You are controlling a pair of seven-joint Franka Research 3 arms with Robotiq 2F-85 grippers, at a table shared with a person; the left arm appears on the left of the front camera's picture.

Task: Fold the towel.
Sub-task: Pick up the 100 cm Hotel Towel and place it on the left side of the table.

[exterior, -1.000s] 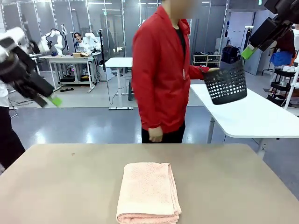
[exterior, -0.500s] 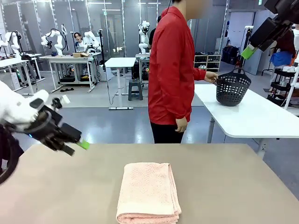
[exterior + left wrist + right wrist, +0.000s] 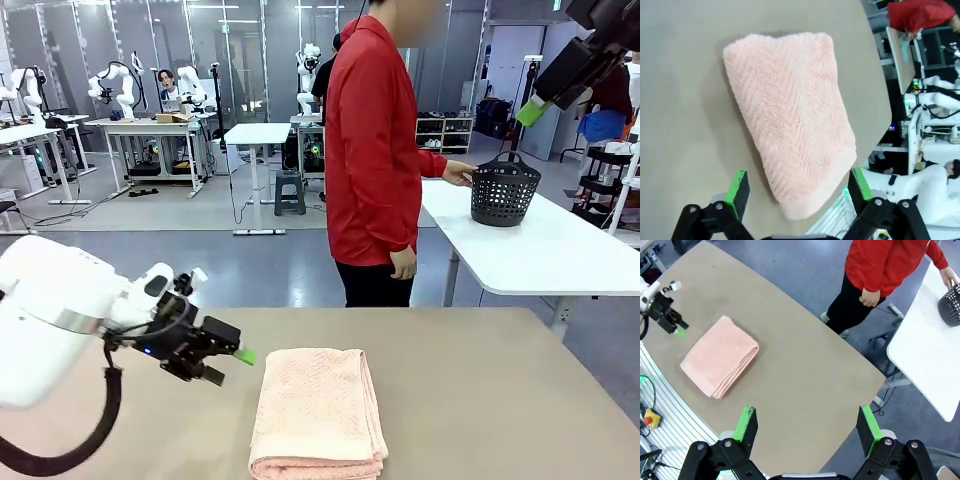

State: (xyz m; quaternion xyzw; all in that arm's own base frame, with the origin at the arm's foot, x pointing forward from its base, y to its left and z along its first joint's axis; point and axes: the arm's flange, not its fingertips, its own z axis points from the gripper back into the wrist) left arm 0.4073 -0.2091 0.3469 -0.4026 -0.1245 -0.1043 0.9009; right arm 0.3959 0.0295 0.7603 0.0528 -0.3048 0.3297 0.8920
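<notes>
The salmon-pink towel lies folded into a narrow rectangle at the front middle of the tan table, its rolled fold facing the near edge. My left gripper hangs low just left of the towel, open and holding nothing. In the left wrist view the towel lies beyond the open left gripper, and its near corner sits between the green pads. My right gripper is raised high at the upper right, open and empty. From high up, the right wrist view looks past the right gripper to the towel.
A person in a red jacket stands beyond the far edge, turned aside, one hand on a dark basket that rests on a white side table at the right. Bare tabletop surrounds the towel on both sides.
My left arm came down from the upper left to a little above the table beside the towel. The person lowered the basket onto the white table. The right arm stayed still.
</notes>
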